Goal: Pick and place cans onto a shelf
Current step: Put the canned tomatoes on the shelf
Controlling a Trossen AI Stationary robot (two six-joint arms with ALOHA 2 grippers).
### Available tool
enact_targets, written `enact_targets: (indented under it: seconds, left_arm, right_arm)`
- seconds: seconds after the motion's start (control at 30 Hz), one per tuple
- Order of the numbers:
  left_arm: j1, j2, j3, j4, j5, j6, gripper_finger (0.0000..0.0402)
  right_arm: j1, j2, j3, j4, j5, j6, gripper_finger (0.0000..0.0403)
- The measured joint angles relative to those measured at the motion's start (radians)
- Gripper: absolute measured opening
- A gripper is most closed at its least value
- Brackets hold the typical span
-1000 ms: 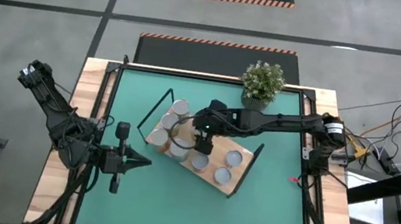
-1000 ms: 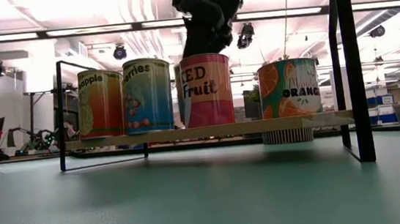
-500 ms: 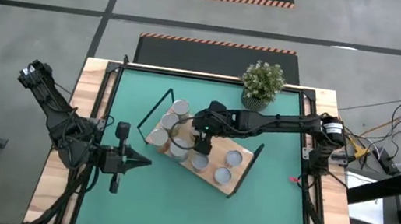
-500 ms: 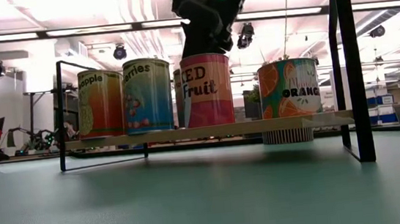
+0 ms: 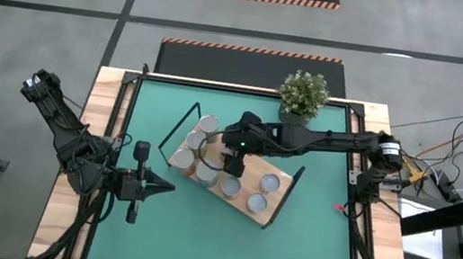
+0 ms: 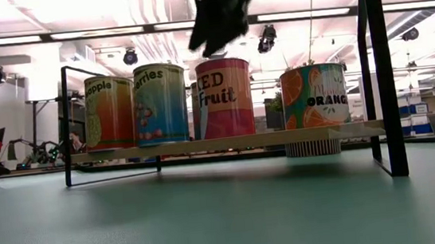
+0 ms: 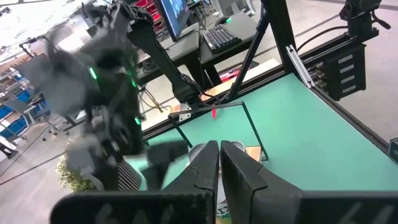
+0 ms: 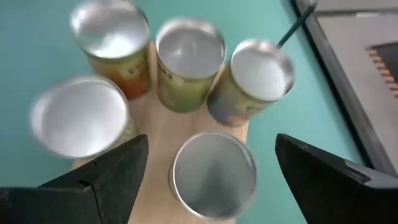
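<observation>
I see the shelf [image 5: 229,176] lying mid-desk, its long axis slanting from far-left to near-right, cans [image 5: 269,184] upright on it. My right pincer [image 5: 233,160] hangs wide and empty above them; the left pincer [image 5: 170,188] waits pinched shut, near-left.

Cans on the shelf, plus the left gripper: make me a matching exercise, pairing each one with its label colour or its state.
Column one:
1. Fruit can
2. ORANGE can
3. berries can
4. left gripper

Column two:
a. light blue label
b. shut
c. pink-red label
d. teal label with orange slices

Pairs: 1-c, 2-d, 3-a, 4-b
</observation>
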Motion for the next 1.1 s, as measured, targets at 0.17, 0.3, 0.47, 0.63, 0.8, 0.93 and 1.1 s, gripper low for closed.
enact_targets:
  seconds: [0.17,0.3,0.47,0.63,0.8,0.93,1.1]
  left_arm:
    - [0.0,0.0,0.0,-0.001,0.0,0.0,0.0]
    - [0.0,0.0,0.0,-0.001,0.0,0.003,0.0]
    - [0.0,0.0,0.0,-0.001,0.0,0.003,0.0]
    - [0.0,0.0,0.0,-0.002,0.0,0.013,0.0]
    - [0.0,0.0,0.0,0.001,0.0,0.026,0.0]
    - [0.0,0.0,0.0,0.002,0.0,0.039,0.0]
    - [0.0,0.0,0.0,0.001,0.0,0.041,0.0]
  right_arm:
    - [-0.01,-0.017,0.076,-0.123,0.035,-0.013,0.0321]
    - [-0.059,-0.016,0.072,-0.2,0.03,-0.009,0.0277]
    - [-0.114,-0.016,0.042,-0.32,0.027,0.014,0.0191]
    - [-0.122,-0.016,-0.005,-0.283,0.0,0.018,0.0103]
    - [-0.112,-0.009,-0.034,-0.199,-0.006,0.009,0.0037]
    - [-0.107,-0.009,-0.04,-0.128,-0.07,0.009,0.0012]
    - [-0.096,-0.009,-0.033,-0.112,-0.069,-0.006,0.0009]
